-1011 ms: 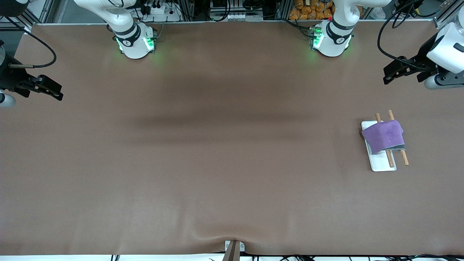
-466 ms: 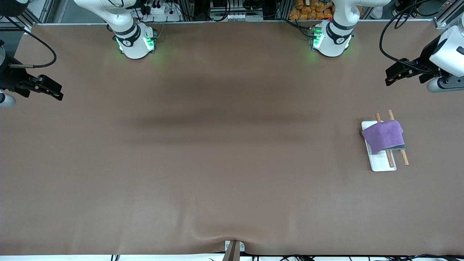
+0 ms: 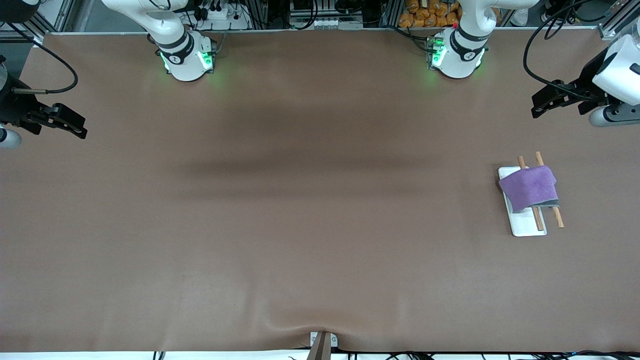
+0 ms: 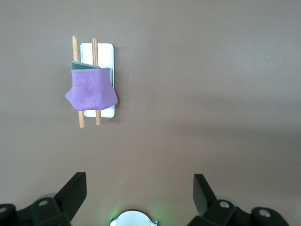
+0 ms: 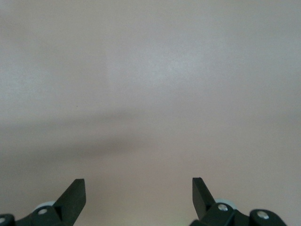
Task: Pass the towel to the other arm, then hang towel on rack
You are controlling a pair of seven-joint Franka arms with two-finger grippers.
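Purple towel (image 3: pixel 529 187) lies draped over the two wooden rods of the rack (image 3: pixel 525 227), its dark grey underside showing along the edge nearer the front camera. Rod ends project from the cloth on both sides. Rack stands on its flat white base on the brown table (image 3: pixel 300 225), toward the left arm's end, nearer the front camera than the left arm's base (image 3: pixel 456 55).

Left gripper (image 3: pixel 541 102) is up in the air over the table near its edge at that same end, apart from the rack; nothing touches the towel. Its fingers stand wide apart and hold nothing; the left wrist view confirms both fingertips (image 4: pixel 75 188) spread with bare table between them, and the rack and towel in sight well clear of them.

Right gripper (image 3: pixel 75 125) waits over the table's edge at the right arm's end, well apart from the rack. Its fingers (image 5: pixel 75 190) are likewise fully spread and empty, with only table surface under them.
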